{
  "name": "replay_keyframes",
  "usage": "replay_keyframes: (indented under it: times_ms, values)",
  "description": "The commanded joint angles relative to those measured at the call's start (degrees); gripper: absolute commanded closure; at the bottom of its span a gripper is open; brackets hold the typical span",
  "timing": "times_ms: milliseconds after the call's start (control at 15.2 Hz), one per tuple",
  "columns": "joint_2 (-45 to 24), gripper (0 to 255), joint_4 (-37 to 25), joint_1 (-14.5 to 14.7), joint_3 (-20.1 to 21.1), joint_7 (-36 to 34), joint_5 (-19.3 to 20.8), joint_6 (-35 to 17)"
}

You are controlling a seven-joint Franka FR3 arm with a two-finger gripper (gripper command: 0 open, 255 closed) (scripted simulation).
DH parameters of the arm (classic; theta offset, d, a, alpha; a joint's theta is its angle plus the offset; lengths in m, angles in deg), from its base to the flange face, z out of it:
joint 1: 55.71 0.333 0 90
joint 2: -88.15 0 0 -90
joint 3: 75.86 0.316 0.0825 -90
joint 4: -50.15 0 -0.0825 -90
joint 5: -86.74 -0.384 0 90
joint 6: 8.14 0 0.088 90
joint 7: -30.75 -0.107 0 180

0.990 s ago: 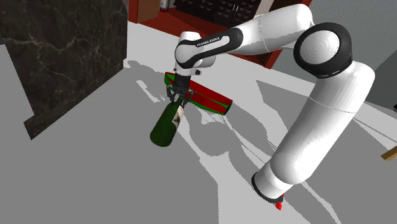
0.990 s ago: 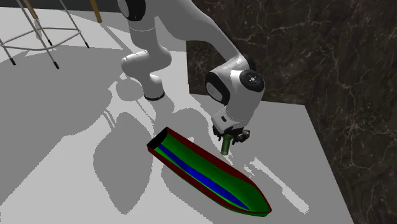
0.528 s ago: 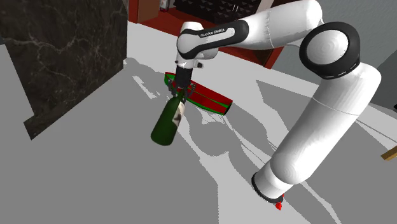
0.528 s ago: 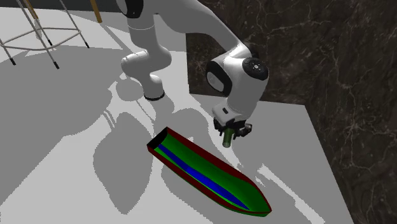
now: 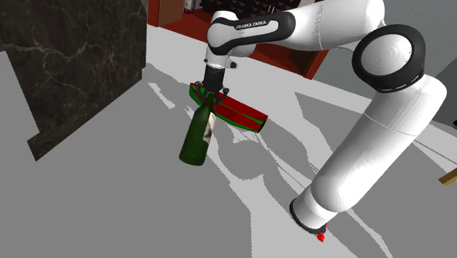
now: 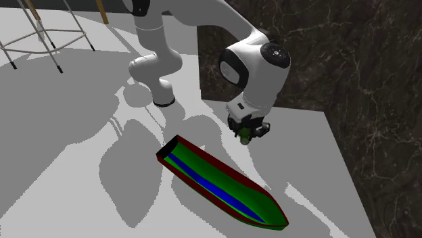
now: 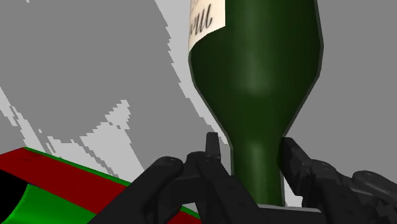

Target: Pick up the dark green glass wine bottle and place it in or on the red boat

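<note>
i see the gripper (image 5: 209, 101) clenched on the green bottle (image 5: 197, 138), mid-frame in the shoulder view, seemingly clear of the red boat (image 5: 242, 115).

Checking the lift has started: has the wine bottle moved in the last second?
Yes. Held at its neck by the gripper, the bottle has risen and hangs more upright against the red boat behind it.

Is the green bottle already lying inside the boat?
No, the end effector grips the bottle by its neck, outside the red boat.
</note>
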Motion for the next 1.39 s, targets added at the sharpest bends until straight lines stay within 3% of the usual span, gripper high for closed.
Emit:
replay_keyframes:
  times_ms: [0,924,1320]
  values:
    - [0.4,255,-1.1,0.0,0.0,0.0,0.0,1.5]
    - [2.5,255,-8.9,-0.2,0.0,-0.4,-0.3,11.4]
    - [-3.4,255,-16.7,-3.7,-3.2,5.8,1.5,13.7]
